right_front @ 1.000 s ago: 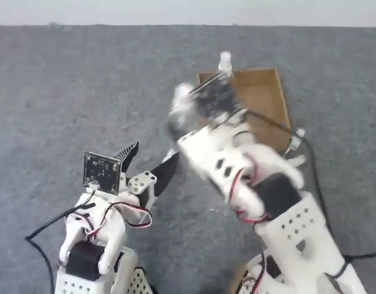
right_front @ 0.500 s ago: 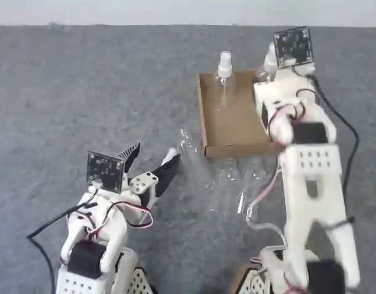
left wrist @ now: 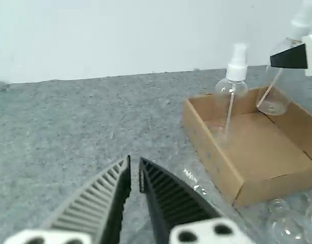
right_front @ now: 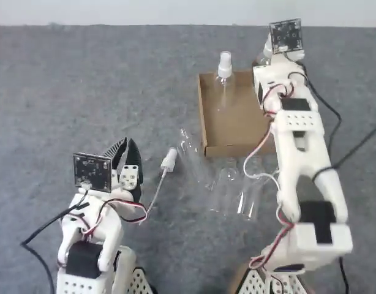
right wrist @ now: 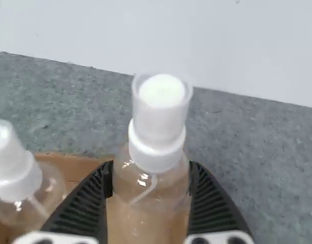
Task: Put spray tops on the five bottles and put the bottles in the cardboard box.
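I see right hand (right wrist: 148, 179) clamped on capped bottle (right wrist: 157, 147) at box (right_front: 234, 131) far corner; left hand (left wrist: 134, 175) closed, empty.

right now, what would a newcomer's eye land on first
The right gripper grips a capped bottle at the far right corner of the cardboard box; a second capped bottle stands in its far left corner. Uncapped clear bottles lie on the table before the box, a loose spray top beside them.
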{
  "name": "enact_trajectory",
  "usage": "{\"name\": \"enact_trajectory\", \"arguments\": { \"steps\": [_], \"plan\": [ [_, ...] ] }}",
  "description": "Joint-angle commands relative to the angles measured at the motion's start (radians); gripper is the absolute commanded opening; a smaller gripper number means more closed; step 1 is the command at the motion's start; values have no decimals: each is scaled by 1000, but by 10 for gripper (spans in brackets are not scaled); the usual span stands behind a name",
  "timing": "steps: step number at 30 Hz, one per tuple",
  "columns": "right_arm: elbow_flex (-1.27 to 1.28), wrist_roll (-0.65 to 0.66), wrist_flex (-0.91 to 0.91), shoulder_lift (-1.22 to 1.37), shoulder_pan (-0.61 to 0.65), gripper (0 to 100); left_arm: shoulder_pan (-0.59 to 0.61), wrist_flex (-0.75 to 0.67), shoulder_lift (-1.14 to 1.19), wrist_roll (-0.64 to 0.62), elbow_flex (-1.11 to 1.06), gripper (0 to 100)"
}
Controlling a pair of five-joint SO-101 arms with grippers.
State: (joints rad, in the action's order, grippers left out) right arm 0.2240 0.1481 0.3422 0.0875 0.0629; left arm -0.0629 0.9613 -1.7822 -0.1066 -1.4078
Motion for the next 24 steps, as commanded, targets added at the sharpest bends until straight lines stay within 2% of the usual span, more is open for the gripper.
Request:
{"name": "enact_trajectory", "arguments": {
  "steps": [1,8,24],
  "plan": [
    [-173,-23,-36,87,-7,6,8,-31,-9,-2,4,11],
    [-279,-43,-31,225,-15,6,8,-29,-9,-3,4,11],
    [-278,-49,-36,320,-10,6,12,-29,-9,-3,4,11]
  ]
}}
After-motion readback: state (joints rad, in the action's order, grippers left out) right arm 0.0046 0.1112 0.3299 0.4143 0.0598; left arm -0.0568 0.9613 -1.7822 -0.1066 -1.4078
